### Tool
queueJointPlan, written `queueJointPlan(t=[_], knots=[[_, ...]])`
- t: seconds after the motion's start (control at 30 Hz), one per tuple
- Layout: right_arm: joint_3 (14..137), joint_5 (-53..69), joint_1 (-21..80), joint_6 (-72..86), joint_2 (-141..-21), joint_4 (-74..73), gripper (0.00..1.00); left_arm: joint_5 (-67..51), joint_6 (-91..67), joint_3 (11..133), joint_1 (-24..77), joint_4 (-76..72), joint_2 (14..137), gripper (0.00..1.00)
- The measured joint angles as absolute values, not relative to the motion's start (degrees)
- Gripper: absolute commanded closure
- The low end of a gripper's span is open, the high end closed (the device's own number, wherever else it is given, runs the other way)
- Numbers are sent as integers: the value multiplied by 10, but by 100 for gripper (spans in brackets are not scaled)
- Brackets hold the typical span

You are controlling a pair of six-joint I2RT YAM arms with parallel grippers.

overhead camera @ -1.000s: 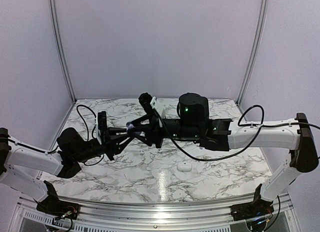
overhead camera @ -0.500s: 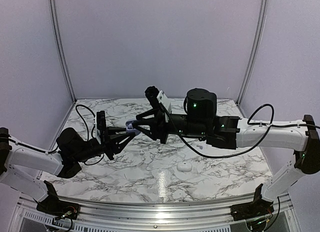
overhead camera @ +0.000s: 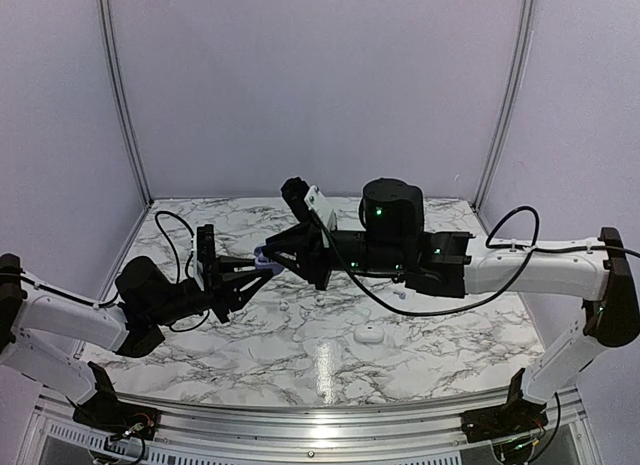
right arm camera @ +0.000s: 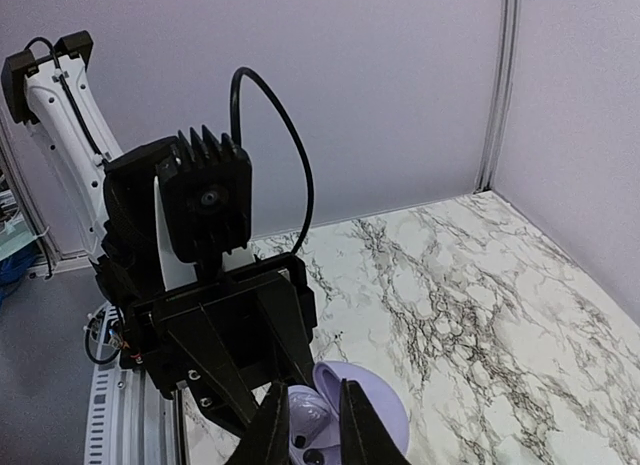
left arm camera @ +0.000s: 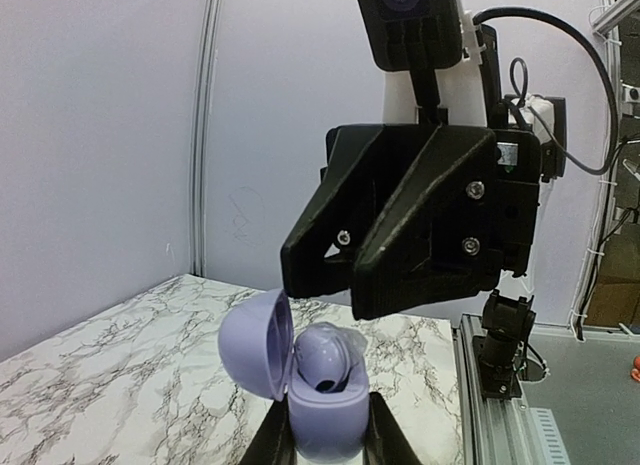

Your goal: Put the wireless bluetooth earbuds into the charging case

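Note:
My left gripper (left arm camera: 325, 437) is shut on the base of a lilac charging case (left arm camera: 325, 420) and holds it up above the table with its lid (left arm camera: 255, 340) swung open. One lilac earbud (left arm camera: 322, 353) stands in the case and sticks up out of its well; its clear tip shows beside it. My right gripper (left arm camera: 322, 301) hangs just above that earbud, jaws drawn close with nothing between them. In the right wrist view the earbud (right arm camera: 308, 413) shows through the slit between the fingers (right arm camera: 278, 415). From above, both grippers meet at the case (overhead camera: 262, 255).
A white closed case (overhead camera: 370, 334) lies on the marble table (overhead camera: 300, 355) in front of the right arm. A tiny loose bud (overhead camera: 401, 296) lies under the right forearm, and a whitish speck (overhead camera: 284, 305) lies near the middle. Walls close in on three sides.
My right gripper lifted up and to the right, then came back down over the open case, and its jaws narrowed. The left gripper held the case still.

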State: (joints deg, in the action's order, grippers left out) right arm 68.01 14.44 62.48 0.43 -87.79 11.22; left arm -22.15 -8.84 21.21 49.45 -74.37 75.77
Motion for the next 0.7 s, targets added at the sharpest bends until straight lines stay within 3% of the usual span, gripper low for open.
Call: queueJointPlan(t=[0.43, 0.6, 0.7], knots=[[686, 144, 625, 4, -887, 87, 91, -225, -88, 214, 493, -742, 763, 100], [688, 144, 625, 2, -886, 76, 81, -225, -88, 214, 493, -738, 764, 100], [687, 145, 624, -6, -881, 62, 62, -225, -88, 214, 493, -739, 764, 100]])
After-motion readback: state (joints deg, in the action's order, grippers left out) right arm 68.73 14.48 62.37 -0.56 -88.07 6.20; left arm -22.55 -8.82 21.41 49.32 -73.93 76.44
